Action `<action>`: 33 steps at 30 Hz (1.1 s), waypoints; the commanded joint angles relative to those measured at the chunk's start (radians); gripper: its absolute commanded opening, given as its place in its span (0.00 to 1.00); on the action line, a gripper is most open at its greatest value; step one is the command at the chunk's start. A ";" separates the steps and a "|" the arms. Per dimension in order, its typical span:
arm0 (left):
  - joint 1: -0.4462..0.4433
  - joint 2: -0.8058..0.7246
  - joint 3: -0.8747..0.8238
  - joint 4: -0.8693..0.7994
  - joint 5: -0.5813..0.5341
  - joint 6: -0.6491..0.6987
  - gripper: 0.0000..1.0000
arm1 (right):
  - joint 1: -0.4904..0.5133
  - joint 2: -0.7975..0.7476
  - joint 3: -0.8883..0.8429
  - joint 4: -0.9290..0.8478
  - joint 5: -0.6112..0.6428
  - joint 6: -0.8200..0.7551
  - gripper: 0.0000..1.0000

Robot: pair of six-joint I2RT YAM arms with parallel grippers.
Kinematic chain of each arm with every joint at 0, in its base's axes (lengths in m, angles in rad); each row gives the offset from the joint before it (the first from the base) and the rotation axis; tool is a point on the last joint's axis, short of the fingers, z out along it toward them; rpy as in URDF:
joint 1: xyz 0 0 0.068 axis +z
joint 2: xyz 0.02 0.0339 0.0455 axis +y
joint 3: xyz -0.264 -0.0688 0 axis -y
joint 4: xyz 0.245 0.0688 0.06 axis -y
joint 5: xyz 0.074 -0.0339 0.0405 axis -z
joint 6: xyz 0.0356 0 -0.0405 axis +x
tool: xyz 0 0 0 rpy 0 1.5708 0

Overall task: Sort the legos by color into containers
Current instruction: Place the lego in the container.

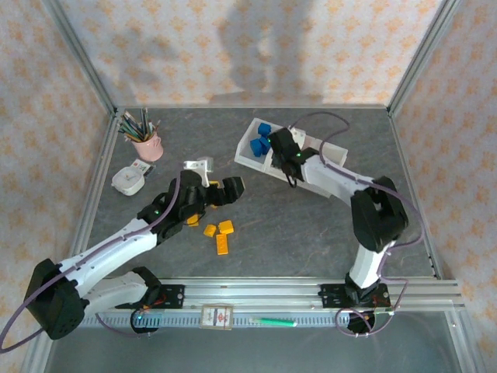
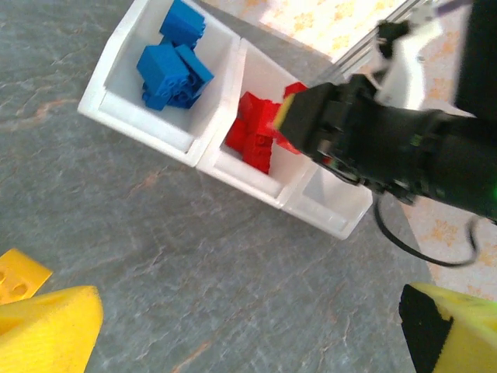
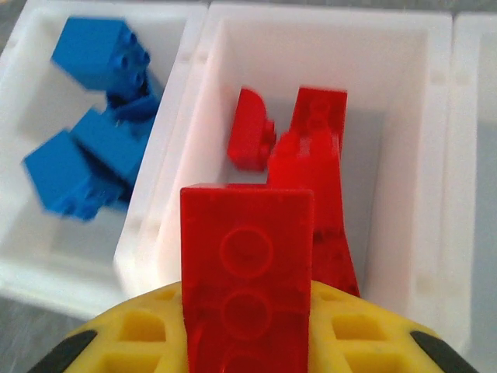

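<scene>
Right gripper (image 3: 247, 326) clamped on a red lego (image 3: 247, 264), poised above the middle container (image 3: 388, 101) holding red bricks. Released off-centre, it may strike the shared wall and tumble among the blue legos (image 3: 93, 148).
</scene>
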 commanded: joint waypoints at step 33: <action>0.059 -0.110 -0.030 -0.049 -0.028 0.027 0.99 | 0.120 -0.178 -0.094 0.016 -0.175 -0.159 0.71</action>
